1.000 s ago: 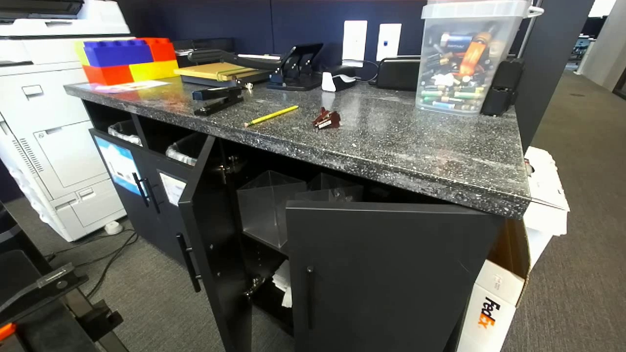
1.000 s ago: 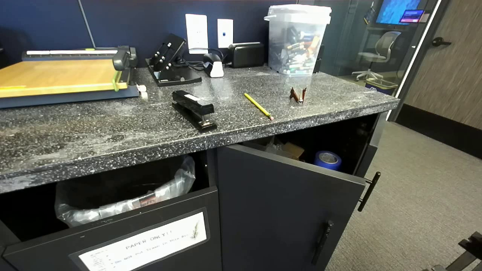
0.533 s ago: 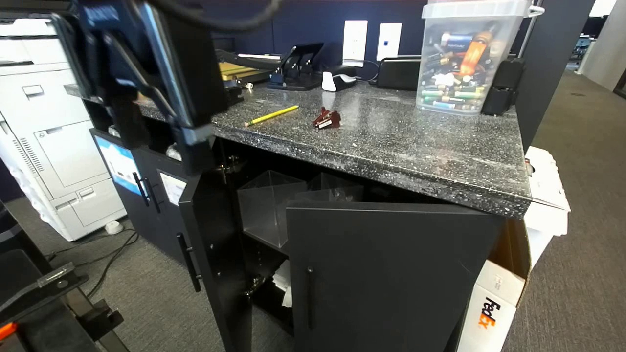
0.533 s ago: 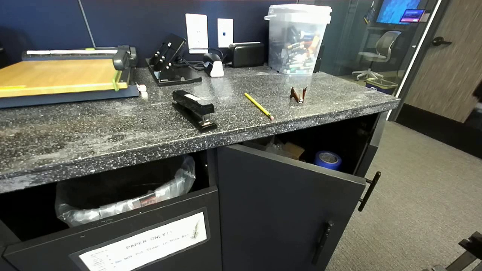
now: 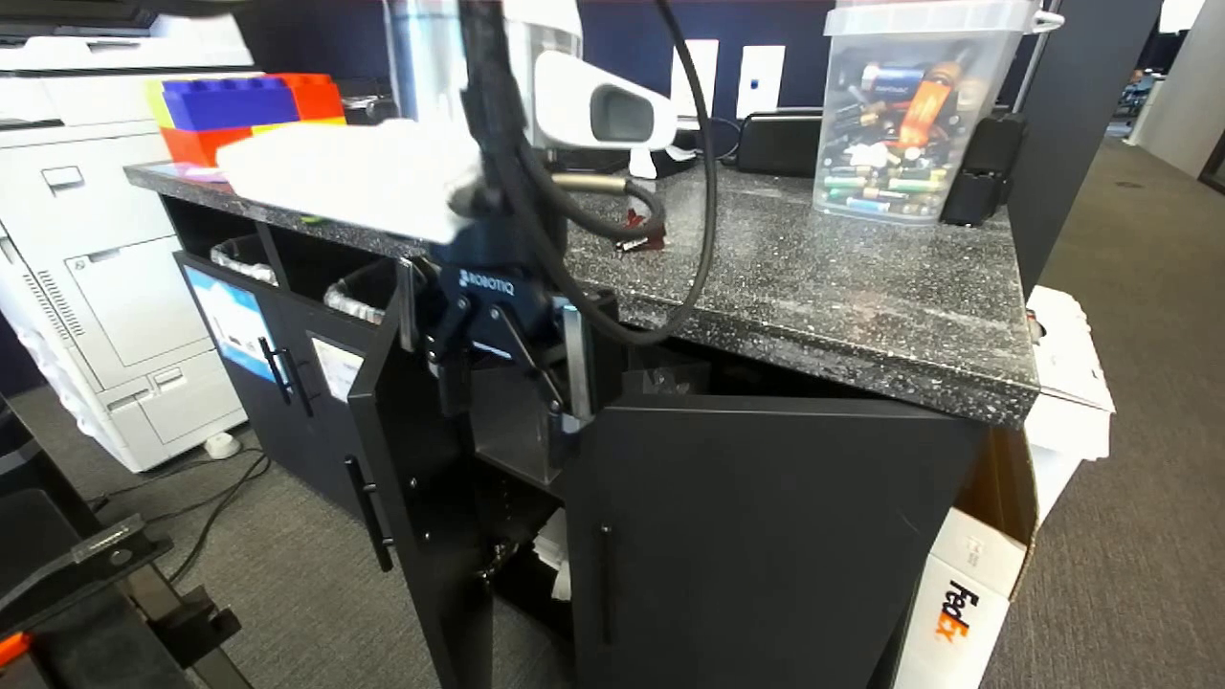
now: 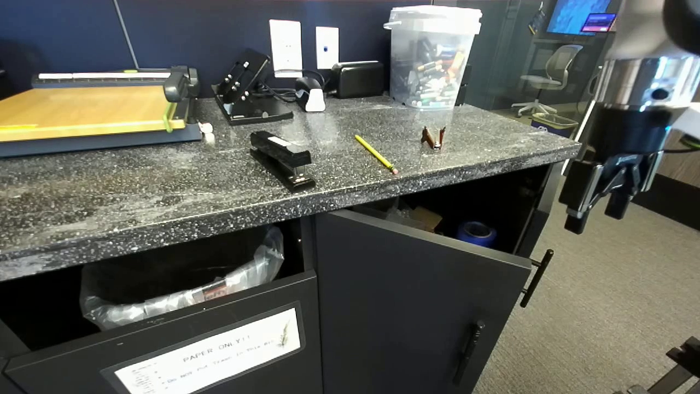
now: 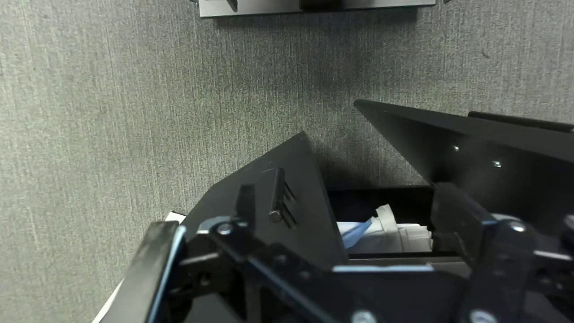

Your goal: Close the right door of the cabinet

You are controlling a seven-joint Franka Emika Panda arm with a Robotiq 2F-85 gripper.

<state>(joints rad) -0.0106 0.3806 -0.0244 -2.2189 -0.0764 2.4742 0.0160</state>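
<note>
Hand (image 6: 595,217) has swung near countertop (image 6: 333,164), above carpet (image 7: 134,112).

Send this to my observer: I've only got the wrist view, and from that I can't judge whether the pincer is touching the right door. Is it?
Observer: No. An exterior view shows a gap between the pincer and the right door.
Operator: What's inside the cabinet that I can't see?
Observer: A roll of blue tape, visible in an exterior view.
Operator: And outside, beyond that door's hinge side?
Observer: A FedEx box, its printed name readable in an exterior view.
</note>
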